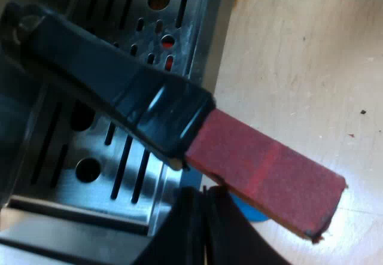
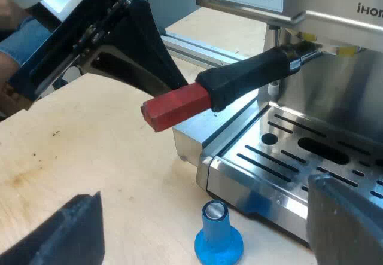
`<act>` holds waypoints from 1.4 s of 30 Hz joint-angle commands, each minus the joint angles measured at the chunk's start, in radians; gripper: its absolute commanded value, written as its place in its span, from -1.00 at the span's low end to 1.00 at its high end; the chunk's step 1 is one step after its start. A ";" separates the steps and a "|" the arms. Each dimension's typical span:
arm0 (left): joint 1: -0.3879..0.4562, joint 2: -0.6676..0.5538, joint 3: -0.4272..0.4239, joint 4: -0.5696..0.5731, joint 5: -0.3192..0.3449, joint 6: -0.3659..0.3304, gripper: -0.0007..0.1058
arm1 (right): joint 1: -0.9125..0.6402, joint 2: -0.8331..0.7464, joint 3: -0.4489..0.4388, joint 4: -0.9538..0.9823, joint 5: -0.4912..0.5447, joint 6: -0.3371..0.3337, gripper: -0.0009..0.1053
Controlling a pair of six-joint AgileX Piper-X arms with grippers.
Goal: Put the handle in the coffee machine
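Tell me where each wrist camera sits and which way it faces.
Left wrist view: on the left arm, looking down on the handle, its red end, the drip tray; own left hand at the red end.
Right wrist view: on the right arm, over the table, facing the machine; own right hand open, blue tamper ahead.
Both show: handle, red end, drip tray, blue tamper, left hand.

Wooden table [image 2: 90, 157]: espresso machine [image 2: 281, 157], blue tamper [image 2: 217, 235] upright beside it.

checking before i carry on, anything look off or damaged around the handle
Mostly no. The red end of the handle looks ragged at its tip corner. The blue tamper stands upright beside the espresso machine.
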 commanded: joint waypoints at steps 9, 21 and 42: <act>-0.147 -0.011 -0.006 0.039 0.066 -0.056 -0.98 | 0.002 -0.009 -0.011 0.001 -0.005 -0.012 0.36; -0.164 -0.011 -0.006 0.031 0.157 -0.104 -0.98 | 0.002 -0.009 -0.011 0.001 -0.005 -0.012 0.36; -0.194 -0.006 -0.006 -0.063 0.344 -0.153 -0.98 | 0.002 -0.009 -0.011 0.001 0.006 -0.012 0.36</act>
